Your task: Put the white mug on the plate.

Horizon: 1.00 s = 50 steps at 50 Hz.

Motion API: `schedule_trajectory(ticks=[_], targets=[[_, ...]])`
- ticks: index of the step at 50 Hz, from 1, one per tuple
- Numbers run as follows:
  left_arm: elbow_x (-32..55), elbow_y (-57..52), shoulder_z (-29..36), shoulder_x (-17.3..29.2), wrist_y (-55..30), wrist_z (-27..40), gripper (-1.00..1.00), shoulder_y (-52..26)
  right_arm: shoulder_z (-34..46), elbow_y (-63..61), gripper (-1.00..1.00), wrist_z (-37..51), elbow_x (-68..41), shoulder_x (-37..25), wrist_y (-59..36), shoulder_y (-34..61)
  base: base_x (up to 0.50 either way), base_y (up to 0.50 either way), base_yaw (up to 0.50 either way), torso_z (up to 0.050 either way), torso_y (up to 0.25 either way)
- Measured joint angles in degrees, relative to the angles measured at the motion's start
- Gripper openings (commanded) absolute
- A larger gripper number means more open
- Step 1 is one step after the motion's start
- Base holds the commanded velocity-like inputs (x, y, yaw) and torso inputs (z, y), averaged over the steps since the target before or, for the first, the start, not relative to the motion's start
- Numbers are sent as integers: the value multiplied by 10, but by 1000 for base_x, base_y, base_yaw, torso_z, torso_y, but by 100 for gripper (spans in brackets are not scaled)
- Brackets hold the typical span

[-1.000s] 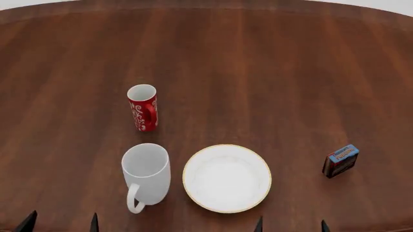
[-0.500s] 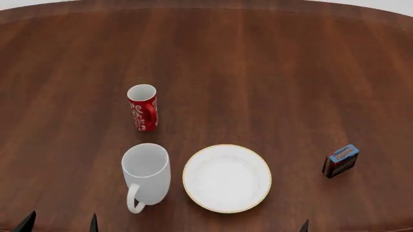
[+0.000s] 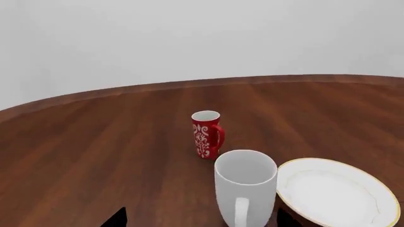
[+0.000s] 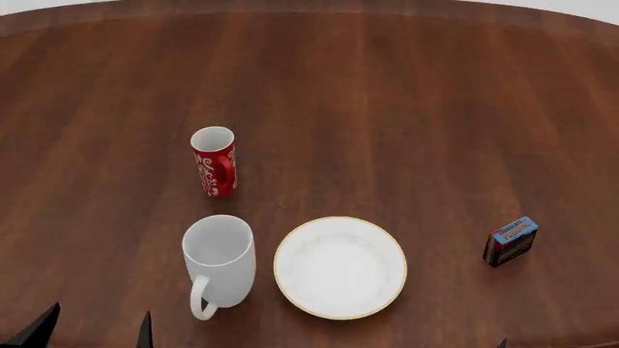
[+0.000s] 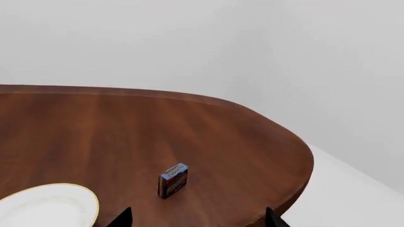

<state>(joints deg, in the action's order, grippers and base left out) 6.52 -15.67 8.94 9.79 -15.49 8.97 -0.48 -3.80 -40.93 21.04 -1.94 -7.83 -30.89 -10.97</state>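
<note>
White ceramic sits at the lower right of the left wrist view: the white mug (image 3: 245,191) stands upright, its handle facing the camera, with the plate (image 3: 338,191) just beside it and the red mug (image 3: 207,134) further back on the wooden table (image 3: 94,142). Two dark fingertips (image 3: 115,219) of the left gripper (image 3: 198,220) show at the frame's lower edge, spread wide with the mug lined up between them — nothing is held.

From the head view, the white mug (image 4: 219,261) sits near the table's front edge, left of the plate (image 4: 340,267) and apart from it by a narrow strip of wood; the red mug (image 4: 214,160) stands behind, and a small box (image 4: 509,241) lies well to the right. The left gripper (image 4: 92,330) hovers short of the mug, tips only.

In the right wrist view the small box (image 5: 172,179) and a slice of plate (image 5: 47,205) appear; the right gripper (image 5: 197,218) is spread and idle.

The step in hand looks like the left arm's approach. Done well, it would close on the mug's body or rim rather than nudging the handle — keeping the mug upright and clear of the plate's edge until lifted.
</note>
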Motion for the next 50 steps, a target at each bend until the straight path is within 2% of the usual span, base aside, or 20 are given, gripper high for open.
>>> schedule_trajectory(ticks=[24,30,50], targets=[[64,-156,-6,21,-241,-7,100,-85,-9,2,100,12,-17,-8,9,-11,0,0,0,0,0],[76,-171,-10,21,-263,-6,100,-94,-6,9,100,12,-22,-11,15,-10,0,0,0,0,0],[91,-179,-11,23,-278,-5,100,-101,6,28,100,11,-29,-21,38,-9,268,6,0,0,0]])
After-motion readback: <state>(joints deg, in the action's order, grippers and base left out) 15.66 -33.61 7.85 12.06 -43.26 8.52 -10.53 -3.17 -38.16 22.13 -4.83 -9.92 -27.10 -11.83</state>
